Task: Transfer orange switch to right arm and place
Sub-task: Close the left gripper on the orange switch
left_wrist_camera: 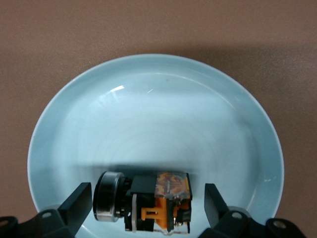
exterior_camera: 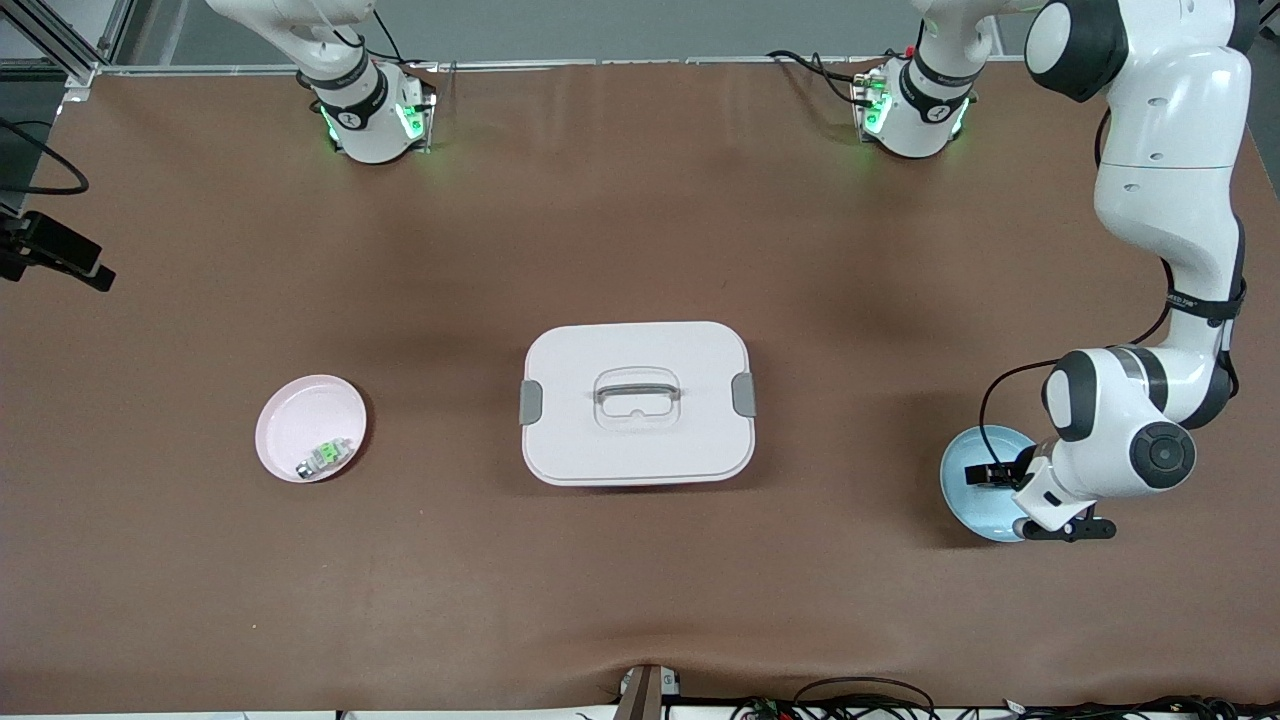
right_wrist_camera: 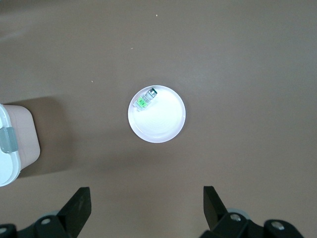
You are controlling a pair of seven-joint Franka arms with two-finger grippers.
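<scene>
front view, going across: pink plate with a green-and-silver part sits toward the right arm's end of the brown counter, white lidded box in the middle, light blue plate toward the left arm's end. right gripper waits high over the pink plate, jaws wide open, nothing in them. left arm folds down low so the left gripper sits in the blue plate, jaws spread either side of the orange switch, not clamping yet. switch lies on its side in the plate, long axis running jaw to jaw, round black cap toward one finger.
</scene>
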